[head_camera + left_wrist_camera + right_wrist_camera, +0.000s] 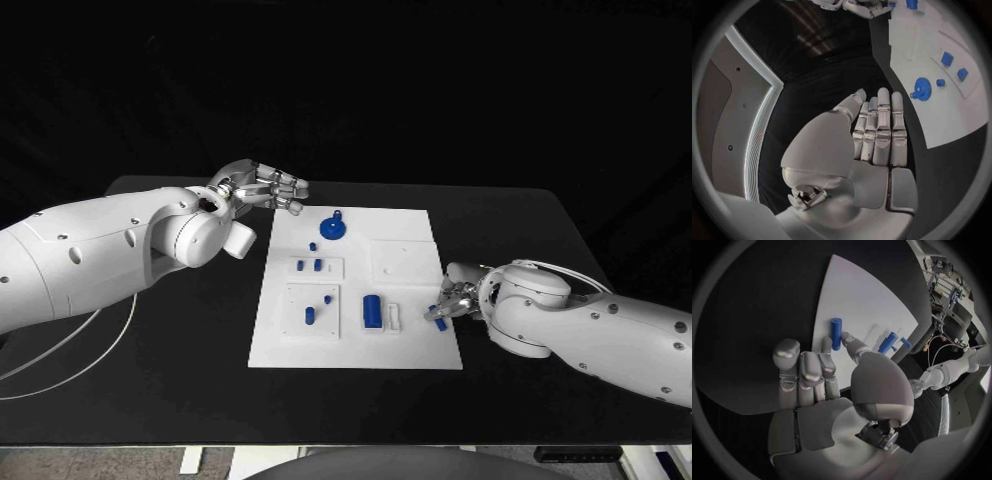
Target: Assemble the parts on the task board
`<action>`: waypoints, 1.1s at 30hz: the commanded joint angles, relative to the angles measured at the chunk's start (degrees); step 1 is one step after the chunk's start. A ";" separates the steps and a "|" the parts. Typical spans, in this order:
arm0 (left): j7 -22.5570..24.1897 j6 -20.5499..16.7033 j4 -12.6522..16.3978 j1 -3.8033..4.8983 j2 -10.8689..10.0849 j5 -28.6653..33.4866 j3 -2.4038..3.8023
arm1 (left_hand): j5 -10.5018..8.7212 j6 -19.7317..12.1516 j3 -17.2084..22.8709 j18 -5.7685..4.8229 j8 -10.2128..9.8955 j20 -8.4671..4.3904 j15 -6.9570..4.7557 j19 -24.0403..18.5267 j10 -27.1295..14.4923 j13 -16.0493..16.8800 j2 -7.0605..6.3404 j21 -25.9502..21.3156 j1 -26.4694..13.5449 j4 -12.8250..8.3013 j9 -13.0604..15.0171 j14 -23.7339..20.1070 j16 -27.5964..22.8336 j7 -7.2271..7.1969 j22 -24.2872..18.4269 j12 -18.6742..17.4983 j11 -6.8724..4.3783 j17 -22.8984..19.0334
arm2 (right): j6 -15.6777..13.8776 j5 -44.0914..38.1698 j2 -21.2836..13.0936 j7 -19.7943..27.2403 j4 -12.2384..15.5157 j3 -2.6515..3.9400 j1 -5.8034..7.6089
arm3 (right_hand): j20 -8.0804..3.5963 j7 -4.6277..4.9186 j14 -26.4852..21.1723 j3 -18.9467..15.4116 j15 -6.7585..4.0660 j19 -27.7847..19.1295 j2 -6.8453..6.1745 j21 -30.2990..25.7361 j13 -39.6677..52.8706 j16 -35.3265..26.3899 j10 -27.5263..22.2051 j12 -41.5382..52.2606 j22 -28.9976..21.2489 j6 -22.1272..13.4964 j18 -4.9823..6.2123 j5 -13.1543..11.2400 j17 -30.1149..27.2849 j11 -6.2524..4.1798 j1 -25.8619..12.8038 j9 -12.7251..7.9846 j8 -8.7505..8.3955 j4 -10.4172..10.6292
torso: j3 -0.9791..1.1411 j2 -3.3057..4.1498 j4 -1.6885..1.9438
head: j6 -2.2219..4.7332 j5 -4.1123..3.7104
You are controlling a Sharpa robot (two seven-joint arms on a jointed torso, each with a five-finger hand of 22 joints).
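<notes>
Peg (836,333) pinched in right hand (820,375) at board (861,295) edge.

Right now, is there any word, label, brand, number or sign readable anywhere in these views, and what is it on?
None can be read. The white task board, its blue parts such as the round blue part, the left hand and the right hand show no legible text or marking.
</notes>
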 commanded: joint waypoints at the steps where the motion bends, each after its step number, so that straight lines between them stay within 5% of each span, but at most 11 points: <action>1: 0.13 0.86 0.23 0.06 0.02 -0.40 0.05 | -0.11 -0.45 0.00 -0.45 -0.07 0.11 0.33 0.17 -0.28 -0.07 -0.11 -0.08 -0.33 0.27 -0.09 0.22 -0.10 -0.06 -0.06 -0.17 0.06 0.08 | 7.78 -0.42 0.51 -2.31 -0.29 -1.52 -1.57 | 0.43 0.23 0.04 -0.36 0.40 2.40 -0.58 0.05 -0.07 -0.23 -0.37 -0.20 5.42 -0.48 0.72 -0.40 0.00 0.12 0.29 -46.97 0.01 -0.12 | 0.02 0.03 -0.02 | -0.03 -0.04; 12: 0.05 0.95 0.42 0.06 -0.04 -0.63 0.06 | -0.11 -0.45 0.00 -0.45 -0.07 0.11 0.33 0.17 -0.28 -0.07 -0.11 -0.08 -0.33 0.27 -0.09 0.22 -0.10 -0.06 -0.06 -0.17 0.06 0.08 | 6.75 -1.72 0.93 -2.30 -0.39 -1.95 -1.66 | 0.42 0.02 0.20 0.91 0.30 2.52 0.47 0.52 -0.22 -0.14 -0.22 0.18 5.50 0.50 0.72 2.35 0.09 -0.10 1.76 -47.00 0.00 -2.15 | 0.08 0.05 -0.02 | 0.04 0.06; 18: -0.07 1.03 0.44 0.06 -0.06 -0.74 0.06 | -0.11 -0.45 0.00 -0.45 -0.07 0.11 0.33 0.17 -0.28 -0.07 -0.11 -0.08 -0.33 0.27 -0.09 0.22 -0.10 -0.06 -0.06 -0.17 0.06 0.08 | 3.26 -1.51 0.77 -2.32 -0.35 -2.04 -1.71 | 0.16 -0.37 0.33 4.89 -0.02 2.72 3.46 0.94 -0.06 0.16 0.23 0.56 5.56 2.54 0.54 7.11 0.40 -0.58 2.93 -46.90 0.08 -4.20 | 0.10 0.05 -0.02 | 0.05 0.17; 22: -0.17 1.10 0.42 0.06 -0.06 -0.81 0.06 | -0.02 -0.50 0.12 -0.45 -0.06 0.10 0.33 0.27 -0.31 -0.07 -0.11 -0.05 -0.28 0.59 -0.09 0.24 -0.08 -0.05 -0.46 -0.16 0.06 0.13 | 0.77 2.57 0.40 -1.78 -0.10 -2.03 -1.72 | -0.02 -0.29 0.34 9.66 -0.12 2.78 5.09 1.20 -0.04 0.00 0.40 0.57 5.60 2.99 0.46 10.99 0.32 -0.68 0.25 -47.17 0.02 -6.47 | 0.13 0.05 -0.03 | 0.06 0.32; 28: -0.20 1.12 0.38 0.06 0.00 -0.85 0.06 | -0.02 -0.50 0.12 -0.45 -0.06 0.10 0.33 0.27 -0.31 -0.07 -0.11 -0.05 -0.28 0.59 -0.09 0.24 -0.08 -0.05 -0.46 -0.16 0.06 0.13 | -3.61 11.47 -0.13 -0.31 0.69 -1.42 -1.61 | -0.18 -0.40 0.34 11.94 -0.29 2.76 6.28 1.43 -0.12 -0.09 0.71 0.53 5.59 3.36 0.47 15.29 0.26 -0.85 -3.00 -47.53 0.03 -8.42 | 0.11 0.03 -0.02 | 0.13 0.48; 33: -0.25 1.16 0.35 0.06 0.04 -0.87 0.06 | -0.02 -0.50 0.12 -0.45 -0.06 0.10 0.33 0.27 -0.31 -0.07 -0.11 -0.05 -0.28 0.59 -0.09 0.24 -0.08 -0.05 -0.46 -0.16 0.06 0.13 | -7.03 17.40 -0.45 0.49 1.92 -0.59 -0.90 | -0.33 -0.73 0.37 9.38 -0.45 2.80 6.39 1.56 -0.03 -0.03 0.97 0.65 5.56 3.71 0.47 16.36 0.32 -1.02 -3.86 -47.54 0.03 -8.38 | 0.07 0.05 -0.05 | 0.13 0.65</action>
